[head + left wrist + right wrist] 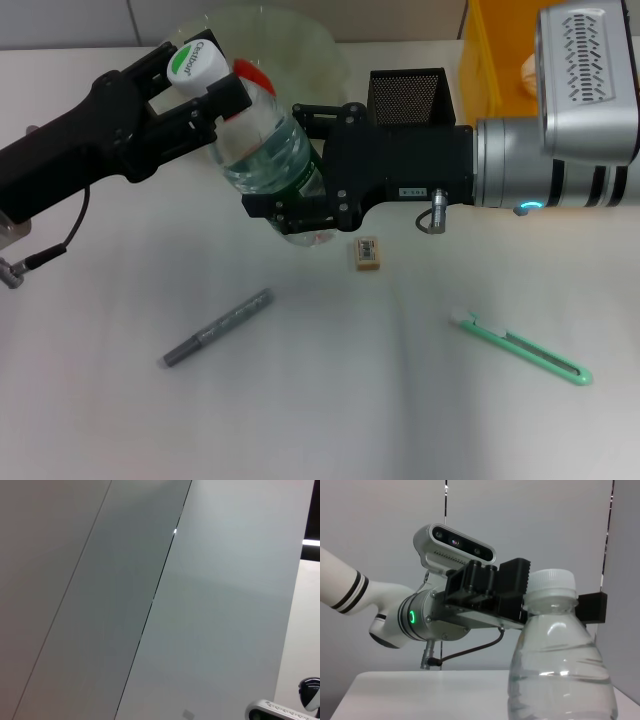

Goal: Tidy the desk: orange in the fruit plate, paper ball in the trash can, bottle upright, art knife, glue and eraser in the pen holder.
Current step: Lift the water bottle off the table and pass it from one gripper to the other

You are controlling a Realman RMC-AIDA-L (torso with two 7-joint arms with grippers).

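**Both grippers on the bottle above the desk's middle**

Nearest the front edge, the art knife lay flat toward the front right corner, its long axis running from a whitish tip pointing to the middle of the desk down to a butt end pointing at that corner. Toward the front left, the glue lay on a diagonal, one end pointing at the front left corner, the other at the desk's centre. Just behind them, near the centre, sat the eraser, apart from everything else.

Above it, the right gripper was clamped around the lower body of the bottle. The left gripper was open around the neck just under the white cap, a finger pressed against one side. In the head view the bottle's long axis leaned toward the back left corner, cap uppermost; the right wrist view showed it nearly upright.

Near the back edge stood the pen holder, upright, with the fruit plate to its left. The orange showed only as a red sliver behind the bottle. The trash can filled the back right corner.
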